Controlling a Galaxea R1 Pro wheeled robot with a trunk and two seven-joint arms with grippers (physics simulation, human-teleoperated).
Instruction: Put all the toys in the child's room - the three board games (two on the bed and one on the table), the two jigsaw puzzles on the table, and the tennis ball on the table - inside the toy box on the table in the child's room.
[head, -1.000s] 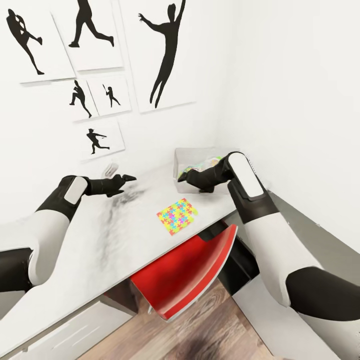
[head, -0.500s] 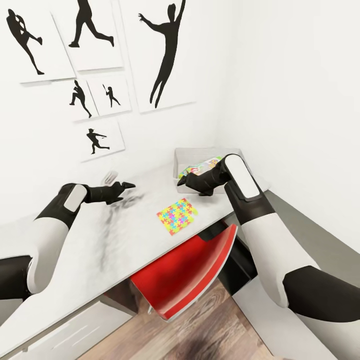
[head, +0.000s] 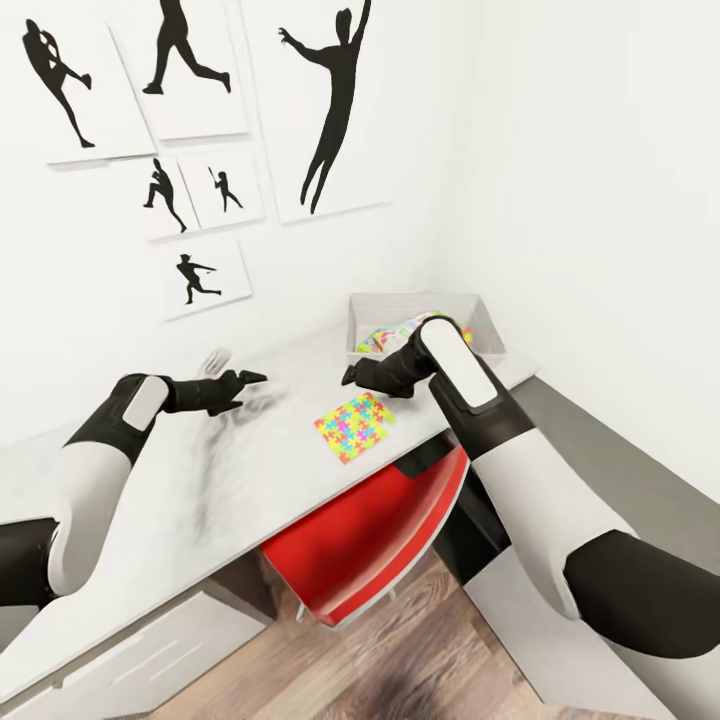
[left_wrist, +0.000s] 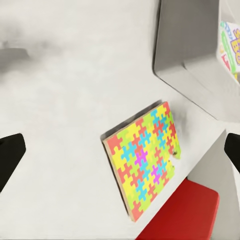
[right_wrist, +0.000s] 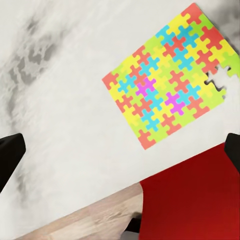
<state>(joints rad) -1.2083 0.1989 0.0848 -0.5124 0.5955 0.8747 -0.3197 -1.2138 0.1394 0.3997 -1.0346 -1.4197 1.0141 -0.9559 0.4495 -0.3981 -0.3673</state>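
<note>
Multicoloured jigsaw puzzle (head: 356, 427) lies thin and stiff on the surface (head: 200, 480); my spread, empty right gripper (head: 352, 376) should pinch its near edge.

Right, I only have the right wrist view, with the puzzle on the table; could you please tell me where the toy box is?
Observer: The toy box sits at the far end of the table, just beyond the puzzle.
Operator: Thank you. Is anything inside it?
Observer: Yes, the left wrist view shows a Skip-Bo game box lying in it.
Operator: And where is the left arm?
Observer: The left arm reaches over the table on the side of the puzzle away from the toy box, with its jaws wide open.
</note>
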